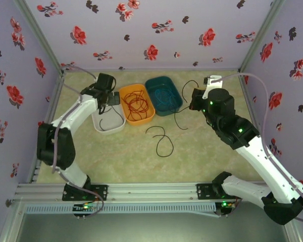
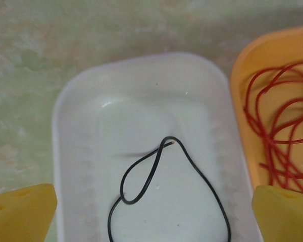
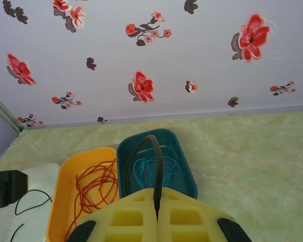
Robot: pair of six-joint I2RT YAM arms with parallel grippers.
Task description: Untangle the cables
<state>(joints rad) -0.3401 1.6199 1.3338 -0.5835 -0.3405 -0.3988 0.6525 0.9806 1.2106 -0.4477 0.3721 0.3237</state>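
Over the white tray (image 2: pixel 76 151) on the left, my left jaws are hanging spread, black cable (image 2: pixel 166 139) looping straight below; my right jaws are pinching black cable farther right.

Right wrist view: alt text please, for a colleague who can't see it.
The right gripper is shut on a black cable that arches up from between its yellow fingers. Behind it sit a teal tray with a blue cable, an orange tray with a red cable beside it, and a flowered wall.
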